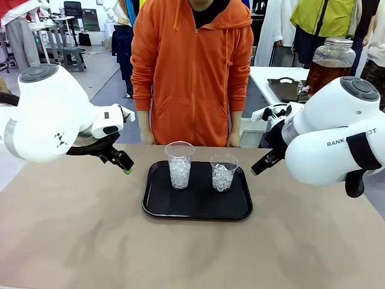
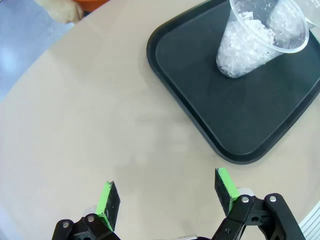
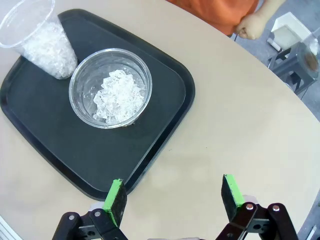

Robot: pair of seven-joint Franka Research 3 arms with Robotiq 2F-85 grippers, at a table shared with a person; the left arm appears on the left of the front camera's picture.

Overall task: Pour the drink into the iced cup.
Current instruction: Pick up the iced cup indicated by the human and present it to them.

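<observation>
Two iced cups stand on a black tray (image 1: pixel 198 208): a tall clear plastic cup (image 1: pixel 179 165) (image 2: pixel 255 45) (image 3: pixel 37 42) on the left and a shorter clear glass (image 1: pixel 223 173) (image 3: pixel 110 87) on the right, both holding crushed ice. The drink (image 1: pixel 325 75) is amber-brown liquid in a big lidded glass jar on a side table at the back right. My left gripper (image 1: pixel 125 167) (image 2: pixel 167 192) hovers open above the table, left of the tray. To the tray's right, my right gripper (image 1: pixel 257 168) (image 3: pixel 172 195) also stands open. Neither holds anything.
A person in an orange hoodie (image 1: pixel 192 66) stands at the far edge, hands (image 1: pixel 233 141) resting by the table. A dark tray (image 1: pixel 286 89) lies on the side table beside the jar. Bare beige tabletop (image 1: pixel 192 253) stretches in front of the tray.
</observation>
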